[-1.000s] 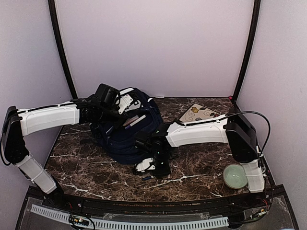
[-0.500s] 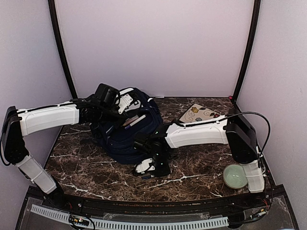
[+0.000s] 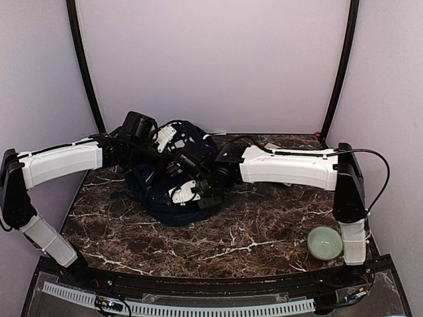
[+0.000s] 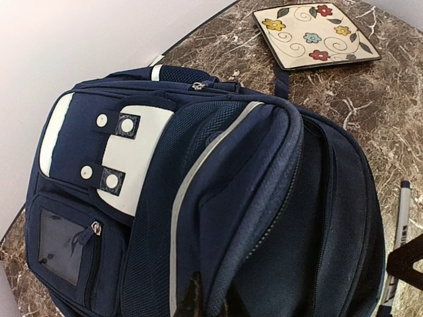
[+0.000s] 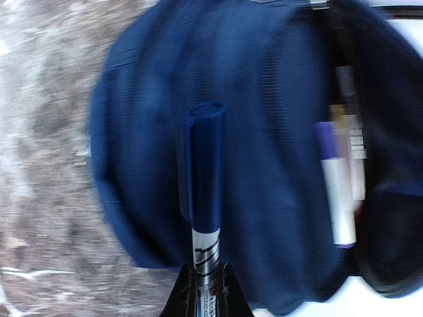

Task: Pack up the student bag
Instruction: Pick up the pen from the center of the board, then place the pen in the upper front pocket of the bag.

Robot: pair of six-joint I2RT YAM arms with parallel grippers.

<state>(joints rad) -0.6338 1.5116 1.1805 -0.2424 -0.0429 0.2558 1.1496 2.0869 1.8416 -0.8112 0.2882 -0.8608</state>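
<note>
A: Near edge first. What do we log?
B: Green bowl (image 3: pixel 325 242), about 4 o'clock on the bench (image 3: pixel 264 224), well apart from everything. We skip it.
A: Then the right claw?
B: Right claw (image 5: pixel 201 290) is closed on a blue-capped marker (image 5: pixel 201 172), cap pointing away from the fingers. It hangs over the student bag (image 3: pixel 155 201), which lies on the bench around 10 o'clock from the middle in the top view.
A: Which relation does the coming move turn on?
B: In the right wrist view the marker's long axis runs 6 to 12. The open pocket, with pens (image 5: pixel 336 198) in it, sits at 3 o'clock from the cap, and those pens lie roughly parallel to the marker. We judge it needs a sideways shift toward 3, then a drop cap-first. That view is blurred, so we can't tell how high the marker is above the fabric.
A: Nearer arm?
B: Right, plainly; it carries the marker.
A: Left claw?
B: Left claw (image 4: pixel 198 300) is farther back, at the bag's far edge, pinched closed on a fold of the bag's fabric by the zip. We read that as holding the mouth open.
A: Farthest?
B: Flowered plate (image 4: pixel 316 34), at 1 o'clock beyond the bag, near it.
</note>
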